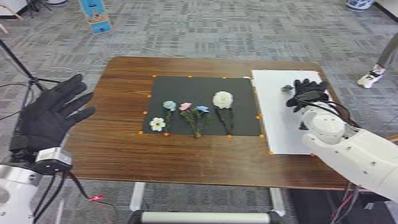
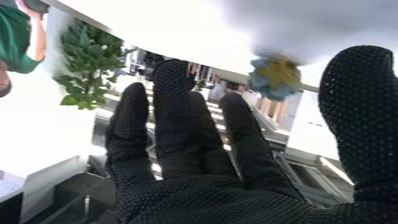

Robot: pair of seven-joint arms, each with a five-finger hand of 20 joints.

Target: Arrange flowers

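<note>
Right hand (image 1: 309,93) nearer, fingers spread, pinching nothing; blue-and-yellow flower head (image 2: 274,78) just to its left

A dark thing (image 1: 287,88) just left of the right hand (image 1: 309,93) was too small to tell; the left arm (image 1: 18,187) was cut off.
</note>
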